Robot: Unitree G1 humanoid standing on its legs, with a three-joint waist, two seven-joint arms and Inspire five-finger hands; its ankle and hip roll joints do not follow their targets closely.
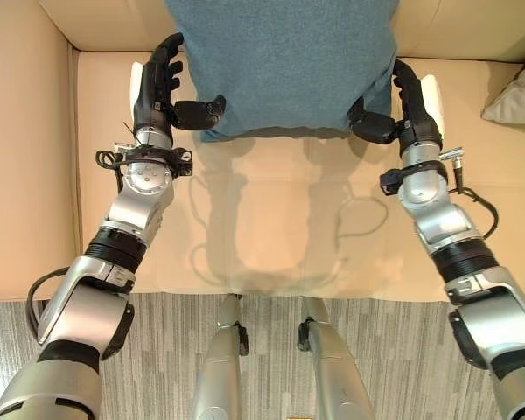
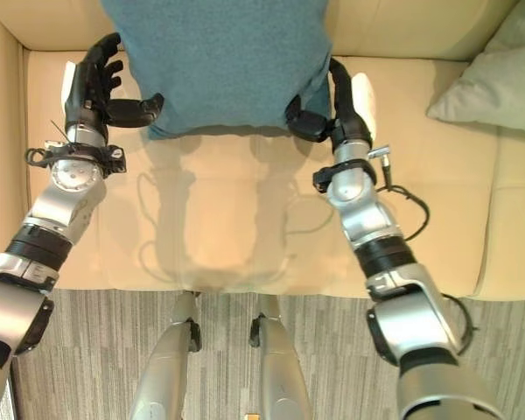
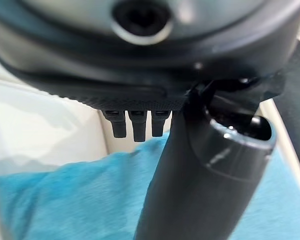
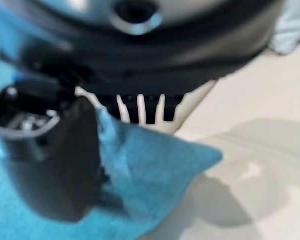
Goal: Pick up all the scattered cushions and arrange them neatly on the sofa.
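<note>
A teal cushion (image 1: 280, 61) stands against the beige sofa's backrest, its lower edge just over the seat (image 1: 280, 219). My left hand (image 1: 157, 87) is at its left edge with the fingers fairly straight beside the fabric and the thumb tip touching the lower left corner; the left wrist view shows the cushion (image 3: 80, 195) lying past the fingers. At the right edge my right hand (image 1: 411, 109) has its thumb laid over the lower right corner. In the right wrist view that corner (image 4: 160, 170) lies against the thumb, the fingers open.
A pale grey cushion (image 2: 494, 79) lies on the sofa's right seat. The left armrest (image 1: 22, 157) rises beside my left arm. Grey carpet (image 1: 385, 359) runs along the sofa's front edge.
</note>
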